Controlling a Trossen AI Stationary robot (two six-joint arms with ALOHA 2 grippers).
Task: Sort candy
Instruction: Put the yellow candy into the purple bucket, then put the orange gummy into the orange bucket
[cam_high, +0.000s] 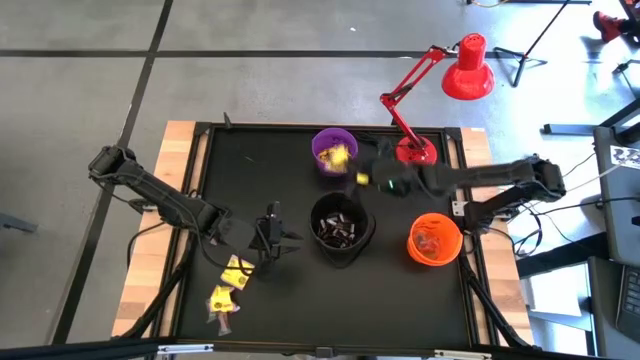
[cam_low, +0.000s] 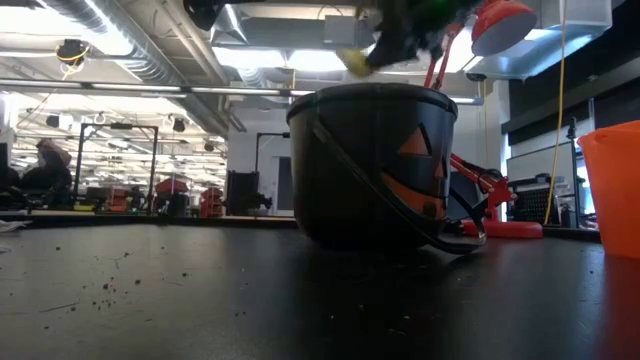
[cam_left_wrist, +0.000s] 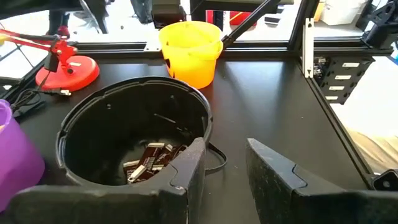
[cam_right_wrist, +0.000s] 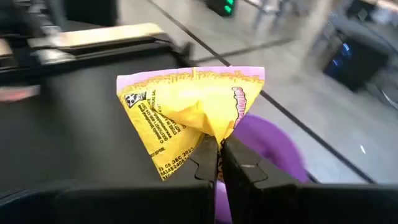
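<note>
The candy (cam_right_wrist: 186, 118) in play is a bright yellow wrapped packet with small print and a pink edge. The right gripper (cam_right_wrist: 219, 163) is clamped on its lower corner, holding it above the table beside the purple bowl (cam_high: 333, 152), at its four o'clock.

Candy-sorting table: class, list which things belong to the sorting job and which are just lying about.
Part of the job:
yellow candy in the right pincer
loose candy
purple bowl
black bowl
orange bowl
left pincer

Just lying about:
red desk lamp
</note>
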